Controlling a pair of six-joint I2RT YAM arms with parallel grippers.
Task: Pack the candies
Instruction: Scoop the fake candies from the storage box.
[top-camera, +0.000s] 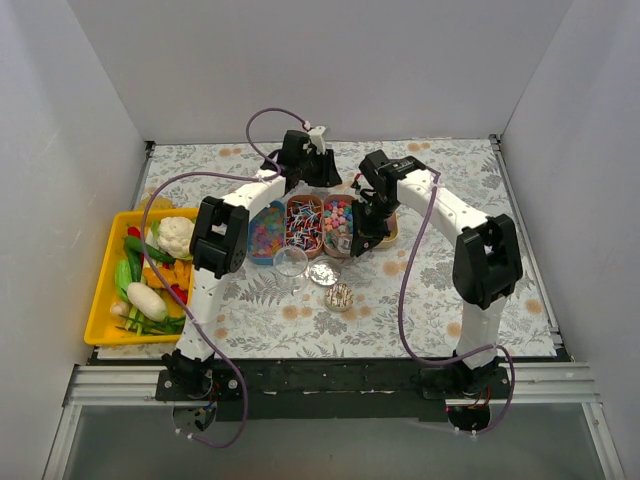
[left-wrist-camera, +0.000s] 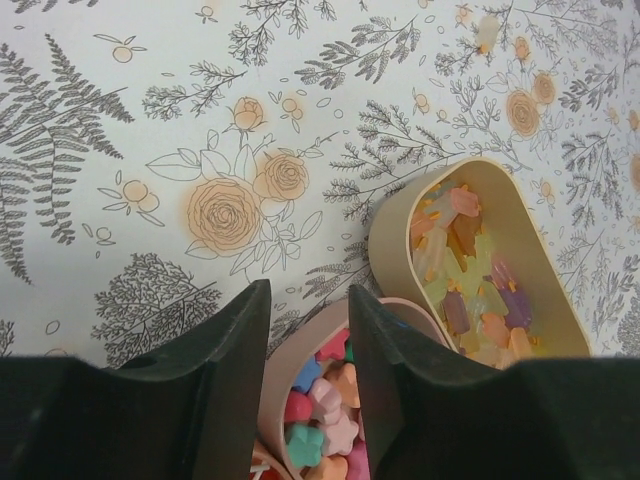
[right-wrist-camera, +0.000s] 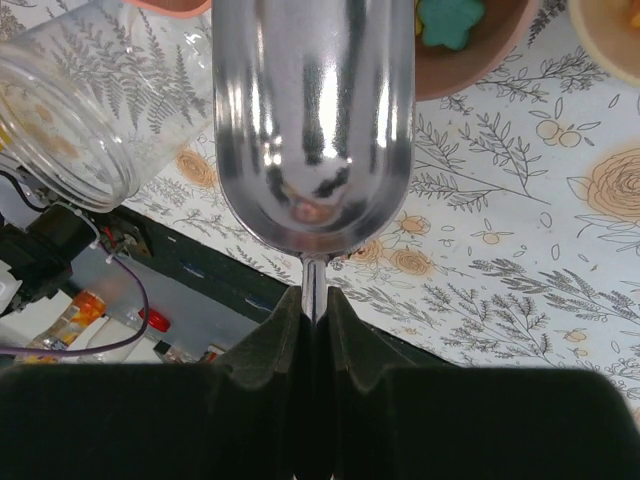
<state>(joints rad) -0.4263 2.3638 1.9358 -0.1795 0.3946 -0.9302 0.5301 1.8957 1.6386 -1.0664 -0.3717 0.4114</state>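
- The candies (left-wrist-camera: 325, 410) lie in a row of four oval trays at mid-table, just ahead of both arms.
- Left gripper (left-wrist-camera: 307, 300): jaws partly apart, in the air just past the far end of the pink tray (left-wrist-camera: 300, 335). Both fingers are outside the wall.
- The cream tray (left-wrist-camera: 392, 238) stands touching the pink one and holds pastel pieces.
- Right gripper (right-wrist-camera: 313, 298): jaws pinched tight on the thin handle of a metal scoop (right-wrist-camera: 312, 120).
- The scoop bowl sits between a clear jar (right-wrist-camera: 70, 110) and the pink tray. A pinkish spot in the bowl may be a sweet or a reflection.
- A yellow bin (top-camera: 100, 320) of toy vegetables (top-camera: 175, 235) sits at the left edge of the table (top-camera: 445, 303).
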